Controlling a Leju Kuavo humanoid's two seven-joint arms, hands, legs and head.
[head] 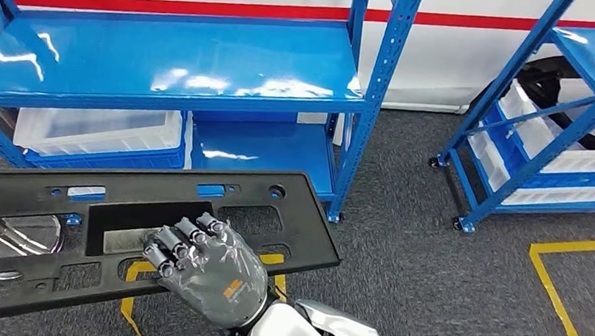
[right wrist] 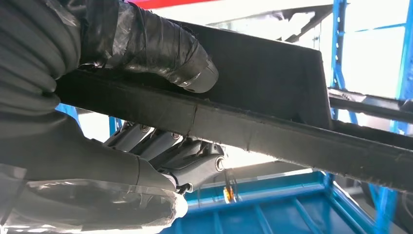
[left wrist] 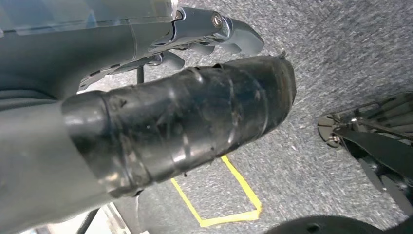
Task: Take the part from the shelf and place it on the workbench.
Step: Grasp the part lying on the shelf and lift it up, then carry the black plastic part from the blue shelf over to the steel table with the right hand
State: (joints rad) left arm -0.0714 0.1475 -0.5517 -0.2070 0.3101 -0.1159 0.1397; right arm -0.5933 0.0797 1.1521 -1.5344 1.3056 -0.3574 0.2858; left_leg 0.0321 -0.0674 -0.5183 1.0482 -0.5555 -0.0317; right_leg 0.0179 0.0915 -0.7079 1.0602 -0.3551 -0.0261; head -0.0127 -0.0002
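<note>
The long flat black plastic panel part with cut-out openings (head: 134, 239) lies across the lower left of the head view, clear of the shelving and held above the grey carpet floor (head: 433, 253); the right hand (head: 204, 269), silver-grey, grips its near edge at lower centre, fingers curled over the top face beside a rectangular opening; in the right wrist view the taped black thumb (right wrist: 160, 51) presses one face of the panel edge (right wrist: 272, 129) and the darker fingers (right wrist: 170, 153) wrap the opposite face. The left hand (left wrist: 195, 105) appears in its wrist view over carpet and a yellow tape outline (left wrist: 229, 195), thumb extended, fingers loosely apart, holding nothing. The blue steel shelf unit (head: 174, 60) fills the upper left of the head view, its top deck bare and glossy; a white plastic bin (head: 98, 130) sits on its lower level; a second blue rack (head: 559, 118) with white bins stands at upper right.
</note>
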